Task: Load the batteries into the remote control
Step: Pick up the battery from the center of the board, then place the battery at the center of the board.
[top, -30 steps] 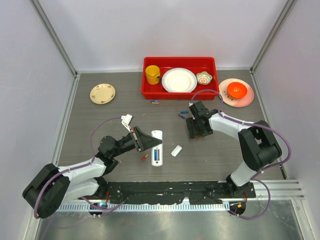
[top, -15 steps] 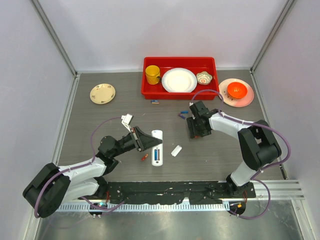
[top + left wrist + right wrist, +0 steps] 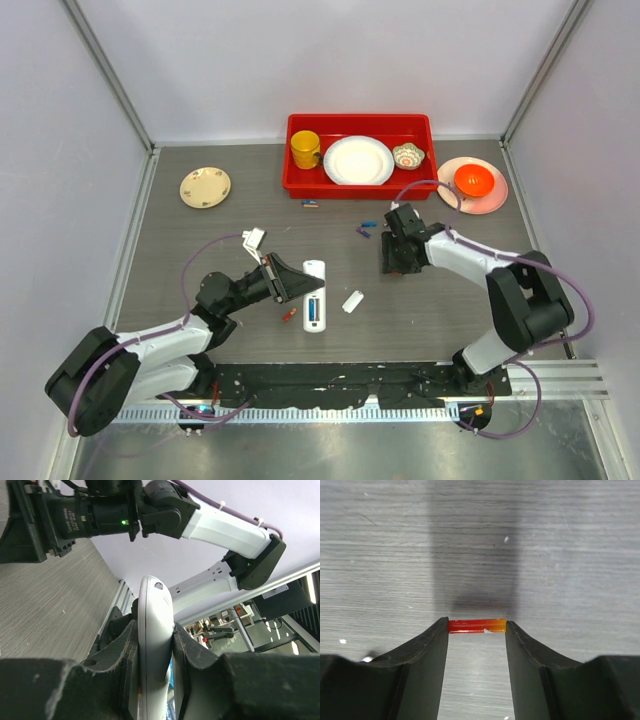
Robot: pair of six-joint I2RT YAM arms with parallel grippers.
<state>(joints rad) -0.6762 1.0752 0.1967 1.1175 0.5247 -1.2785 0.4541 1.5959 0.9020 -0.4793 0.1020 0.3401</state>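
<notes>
the right gripper [image 3: 476,630] stands at a middling width, its fingers [image 3: 427,652] pressed against the two ends of a red-orange battery [image 3: 475,625]. the battery lies crosswise between them, long axis from finger to finger, over the grey worktop [image 3: 570,555]; whether it rests there or hangs just clear i cannot tell. in the top view this gripper [image 3: 392,266] points down and hides the battery. the remote control [image 3: 315,272] lies to its left and a little nearer, well apart, back side up, its long axis running near to far. its slot shows blue, which looks like one cell already seated. the left gripper [image 3: 298,282] is clamped narrow on the remote control from the left, and its wrist view shows the remote control [image 3: 154,630] edge-on between the pads. so the right arm carries and the left steadies. the coming move likely needs the battery taken left and lined up with the slot; how its axis sits against the slot now i cannot tell. the right arm is folded at the elbow, forearm reaching left and far. the left arm lies low, stretched from the near left toward the middle. a loose red battery [image 3: 288,315] lies just near-left of the remote control, and a small white plate [image 3: 352,301] lies to its right.
</notes>
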